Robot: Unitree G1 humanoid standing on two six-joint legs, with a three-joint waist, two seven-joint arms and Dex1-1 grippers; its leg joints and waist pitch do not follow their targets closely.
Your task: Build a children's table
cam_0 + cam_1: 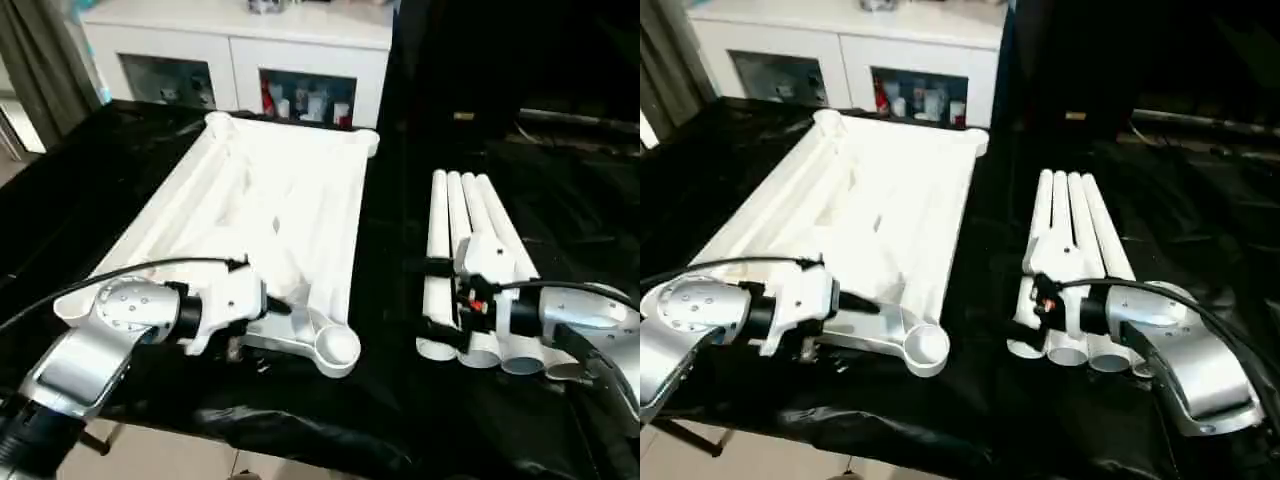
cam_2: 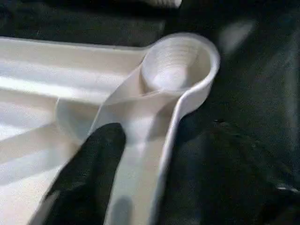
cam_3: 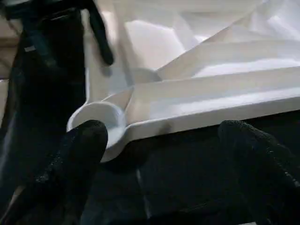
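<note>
Tabletop [image 1: 262, 215]: white, seemingly ribbed plastic

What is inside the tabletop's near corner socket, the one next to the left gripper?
The corner socket holds no leg; the left wrist view shows ribbed inner walls and a bare bottom. All four legs lie on the black cloth beside the tabletop.

Smooth white plastic with a soft sheen on the tabletop [image 1: 270, 215], ribbed on its upturned underside, finely ridged inside the round corner socket [image 2: 176, 65]. Same glossy white plastic on the four tubular legs [image 1: 470, 260]. Crinkled, shiny black sheeting over the desk [image 1: 400, 400]. Brushed silver metal on the forearms [image 1: 1180, 350]. Matt black fingers [image 3: 77, 154], faintly textured.
</note>
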